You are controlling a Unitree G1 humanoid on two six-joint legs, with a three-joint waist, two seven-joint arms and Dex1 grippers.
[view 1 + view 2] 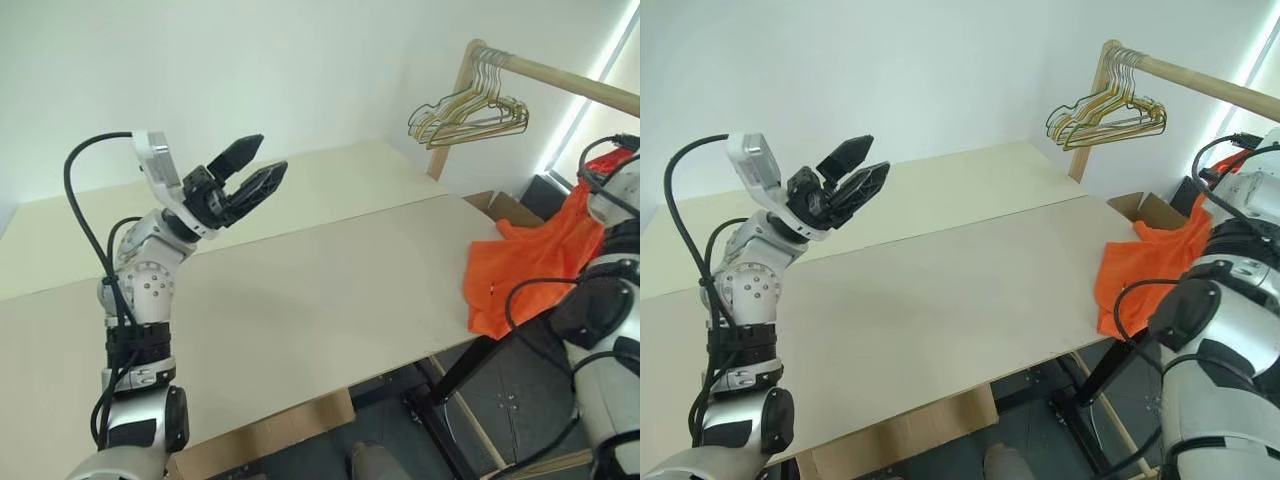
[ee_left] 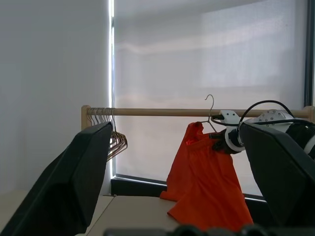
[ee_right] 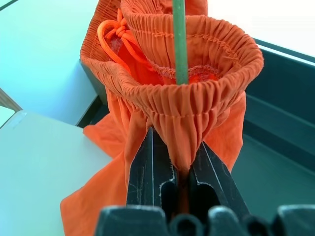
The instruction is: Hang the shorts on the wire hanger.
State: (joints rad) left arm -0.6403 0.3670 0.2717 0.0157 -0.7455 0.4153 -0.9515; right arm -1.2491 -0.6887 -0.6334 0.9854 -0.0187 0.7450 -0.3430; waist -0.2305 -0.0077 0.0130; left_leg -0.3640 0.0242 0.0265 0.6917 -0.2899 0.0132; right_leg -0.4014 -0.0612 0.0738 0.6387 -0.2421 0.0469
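Observation:
The bright orange shorts (image 3: 197,98) hang from my right gripper (image 3: 182,164), which is shut on their gathered waistband. A thin olive-grey wire of the wire hanger (image 3: 179,39) passes down through the waistband opening. In the left wrist view the hanger's small hook (image 2: 210,102) stands up at the wooden rod (image 2: 162,112), above my right gripper (image 2: 219,143); I cannot tell whether the hook rests on the rod. The legs of the shorts (image 1: 530,265) trail onto the table's right end. My left gripper (image 1: 247,172) is raised over the left of the table, open with nothing between its fingers.
A bunch of gold and grey wire hangers (image 1: 470,115) hangs at the left end of the wooden rod (image 1: 570,85). The long pale table (image 1: 300,300) spans the view. An open cardboard box (image 1: 505,208) sits beyond its right corner. A dark stand leg (image 1: 465,370) slants below.

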